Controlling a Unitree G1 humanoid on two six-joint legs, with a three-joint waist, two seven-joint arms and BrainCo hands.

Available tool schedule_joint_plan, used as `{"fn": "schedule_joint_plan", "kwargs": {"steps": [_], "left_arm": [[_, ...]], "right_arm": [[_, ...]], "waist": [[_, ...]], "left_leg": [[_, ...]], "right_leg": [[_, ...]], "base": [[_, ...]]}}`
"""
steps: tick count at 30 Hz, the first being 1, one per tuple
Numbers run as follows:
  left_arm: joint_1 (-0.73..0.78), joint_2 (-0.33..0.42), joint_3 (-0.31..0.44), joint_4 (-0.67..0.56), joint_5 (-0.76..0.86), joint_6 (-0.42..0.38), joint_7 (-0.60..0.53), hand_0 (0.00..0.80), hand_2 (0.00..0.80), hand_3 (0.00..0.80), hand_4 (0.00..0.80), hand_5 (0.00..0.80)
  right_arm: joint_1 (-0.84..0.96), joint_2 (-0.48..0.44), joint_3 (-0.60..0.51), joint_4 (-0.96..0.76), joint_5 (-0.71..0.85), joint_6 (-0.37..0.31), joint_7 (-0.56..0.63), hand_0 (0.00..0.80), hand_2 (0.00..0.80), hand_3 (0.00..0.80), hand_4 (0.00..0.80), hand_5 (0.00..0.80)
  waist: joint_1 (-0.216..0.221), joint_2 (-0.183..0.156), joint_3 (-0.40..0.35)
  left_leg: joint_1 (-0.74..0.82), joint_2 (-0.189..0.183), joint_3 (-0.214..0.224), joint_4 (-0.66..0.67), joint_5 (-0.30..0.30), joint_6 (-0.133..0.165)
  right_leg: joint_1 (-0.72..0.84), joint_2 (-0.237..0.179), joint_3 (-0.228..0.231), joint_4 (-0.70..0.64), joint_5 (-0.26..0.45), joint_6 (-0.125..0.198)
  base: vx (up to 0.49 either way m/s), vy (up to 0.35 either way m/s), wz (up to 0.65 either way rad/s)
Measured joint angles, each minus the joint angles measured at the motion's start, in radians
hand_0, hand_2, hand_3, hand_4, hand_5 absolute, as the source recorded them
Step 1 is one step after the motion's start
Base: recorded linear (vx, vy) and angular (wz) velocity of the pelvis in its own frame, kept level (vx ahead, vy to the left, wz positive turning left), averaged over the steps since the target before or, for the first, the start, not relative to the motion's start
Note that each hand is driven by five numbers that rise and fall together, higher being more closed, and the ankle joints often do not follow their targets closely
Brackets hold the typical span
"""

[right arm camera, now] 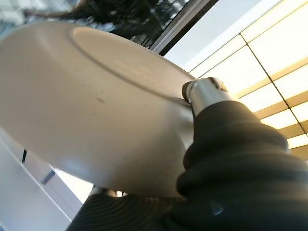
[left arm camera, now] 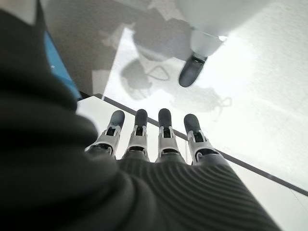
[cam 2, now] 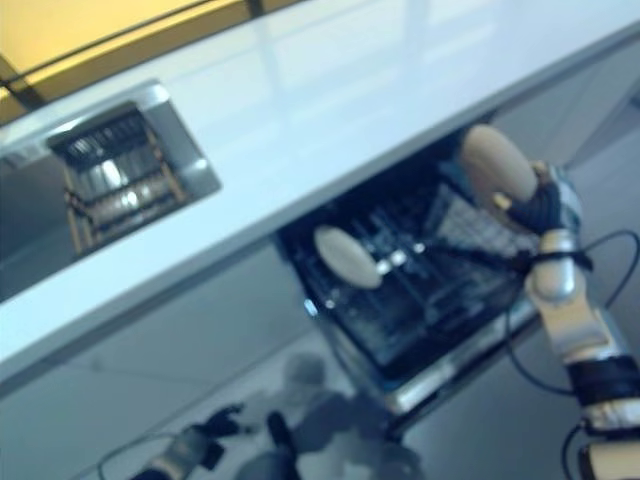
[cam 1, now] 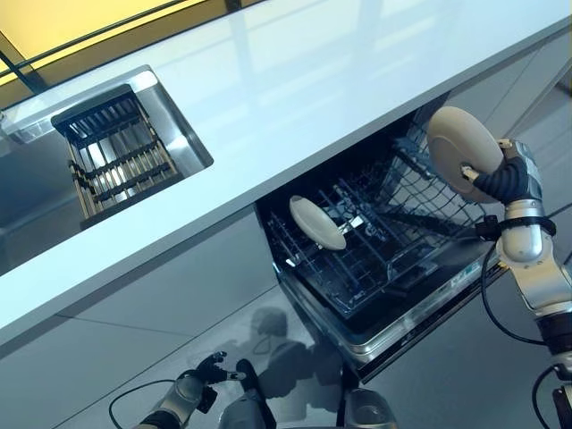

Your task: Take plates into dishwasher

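Right hand holds a plate over the open dishwasher

The right hand (cam 1: 497, 176) pinches a beige plate (cam 1: 463, 152) by its rim, thumb on the face, holding it on edge above the right side of the pulled-out dishwasher rack (cam 1: 375, 246). A second plate (cam 1: 316, 222) stands on edge in the rack's left part, well apart from the held one. The dishwasher sits under the white table (cam 1: 295, 98), whose sink (cam 1: 125, 147) lies far left. The left hand (left arm camera: 154, 139) hangs low near the floor, fingers straight and side by side, holding nothing.
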Motion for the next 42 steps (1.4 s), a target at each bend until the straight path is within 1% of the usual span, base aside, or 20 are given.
{"fn": "schedule_joint_plan", "kwargs": {"steps": [5,11,15,18,21,22,27,31,34,36,40,42], "left_arm": [[-0.031,-0.004,-0.018,0.0,-0.021,-0.006,0.0,0.0,0.0,0.0,0.0,0.0],[-0.05,-0.008,-0.019,0.0,-0.047,-0.012,0.0,0.0,0.0,0.0,0.0,0.0],[-0.049,-0.011,-0.023,0.0,-0.047,-0.018,-0.001,0.0,0.0,0.0,0.0,0.0],[-0.05,-0.015,-0.04,-0.001,-0.047,-0.018,-0.003,0.0,0.0,0.0,0.0,0.0],[-0.05,-0.014,-0.044,-0.002,-0.047,-0.018,-0.003,0.0,0.0,0.0,0.0,0.0],[-0.054,-0.015,-0.061,-0.006,-0.047,-0.018,-0.005,0.0,0.0,0.0,0.0,0.0],[-0.069,-0.022,-0.066,-0.031,-0.048,-0.017,-0.016,0.0,0.0,0.0,0.0,0.0],[-0.084,-0.024,-0.091,-0.038,-0.071,-0.018,-0.019,0.0,0.0,0.0,0.0,0.0],[-0.094,-0.027,-0.104,-0.052,-0.075,-0.017,-0.021,0.0,0.0,0.0,0.0,0.0],[-0.099,-0.031,-0.105,-0.059,-0.076,-0.017,-0.022,0.0,0.0,0.0,0.0,0.0],[-0.105,-0.032,-0.105,-0.061,-0.076,-0.017,-0.025,0.0,0.0,0.0,0.0,0.0],[-0.105,-0.032,-0.105,-0.073,-0.076,-0.017,-0.031,0.0,0.0,0.0,0.0,0.0]], "right_arm": [[-0.064,0.0,0.044,0.056,0.0,0.005,0.001,0.8,0.8,0.8,0.8,0.8],[-0.097,0.0,0.064,0.095,0.0,0.024,0.007,0.8,0.8,0.8,0.8,0.8],[-0.129,-0.003,0.064,0.136,0.0,0.04,0.013,0.8,0.8,0.8,0.8,0.8],[-0.144,-0.003,0.067,0.151,0.001,0.046,0.015,0.8,0.8,0.8,0.8,0.8],[-0.156,-0.003,0.08,0.178,0.009,0.056,0.018,0.8,0.8,0.8,0.8,0.8],[-0.167,-0.004,0.09,0.195,0.012,0.06,0.019,0.8,0.8,0.8,0.8,0.8],[-0.183,-0.004,0.117,0.236,0.012,0.067,0.021,0.8,0.8,0.8,0.8,0.8],[-0.202,-0.002,0.164,0.269,0.01,0.081,0.023,0.8,0.8,0.8,0.8,0.8],[-0.252,-0.005,0.179,0.297,0.006,0.086,0.027,0.8,0.8,0.8,0.8,0.8],[-0.269,-0.008,0.184,0.303,-0.016,0.103,0.039,0.8,0.8,0.8,0.8,0.8],[-0.309,-0.017,0.219,0.33,-0.059,0.107,0.058,0.8,0.8,0.8,0.8,0.8],[-0.322,-0.02,0.225,0.331,-0.08,0.115,0.069,0.8,0.8,0.8,0.8,0.8]], "waist": [[-0.003,0.037,0.014],[-0.008,0.061,0.023],[-0.013,0.081,0.031],[-0.02,0.103,0.04],[-0.025,0.111,0.038],[-0.026,0.12,0.042],[-0.024,0.155,0.053],[-0.023,0.165,0.057],[-0.023,0.179,0.064],[-0.021,0.189,0.068],[0.0,0.193,0.07],[0.004,0.192,0.072]], "left_leg": [[-0.015,-0.006,0.001,0.0,-0.002,0.004],[-0.018,-0.011,0.002,0.0,-0.001,0.005],[-0.017,-0.016,0.003,0.0,-0.003,0.007],[-0.019,-0.018,0.002,0.0,-0.004,0.009],[-0.028,-0.018,0.001,0.0,-0.004,0.009],[-0.036,-0.018,0.001,0.0,-0.002,0.011],[-0.052,-0.023,0.001,0.001,0.001,0.015],[-0.056,-0.025,0.0,0.002,0.002,0.016],[-0.069,-0.03,-0.005,0.002,0.007,0.019],[-0.07,-0.033,-0.01,0.002,0.009,0.019],[-0.093,-0.035,-0.019,0.002,0.018,0.018],[-0.103,-0.036,-0.021,0.002,0.025,0.019]], "right_leg": [[-0.021,-0.008,0.002,0.011,-0.002,0.003],[-0.029,-0.013,0.005,0.018,-0.006,0.004],[-0.03,-0.019,0.006,0.02,-0.006,0.007],[-0.04,-0.024,0.007,0.037,-0.014,0.01],[-0.057,-0.026,0.007,0.057,-0.024,0.01],[-0.075,-0.028,0.01,0.075,-0.03,0.009],[-0.121,-0.042,0.022,0.129,-0.051,0.013],[-0.153,-0.051,0.029,0.185,-0.079,0.013],[-0.186,-0.062,0.031,0.232,-0.099,0.013],[-0.201,-0.071,0.031,0.269,-0.119,0.014],[-0.254,-0.084,0.034,0.341,-0.15,0.006],[-0.275,-0.088,0.035,0.371,-0.162,0.003]], "base": [[-0.03,0.043,-0.01],[0.03,0.048,-0.01],[0.033,0.02,0.0],[0.0,0.0,0.0],[0.0,0.0,0.0],[-0.013,-0.007,-0.03],[-0.006,-0.004,-0.03],[-0.004,-0.004,-0.01],[-0.004,-0.002,0.03],[-0.004,-0.003,0.07],[-0.013,-0.009,0.03],[-0.024,-0.032,0.05]]}}
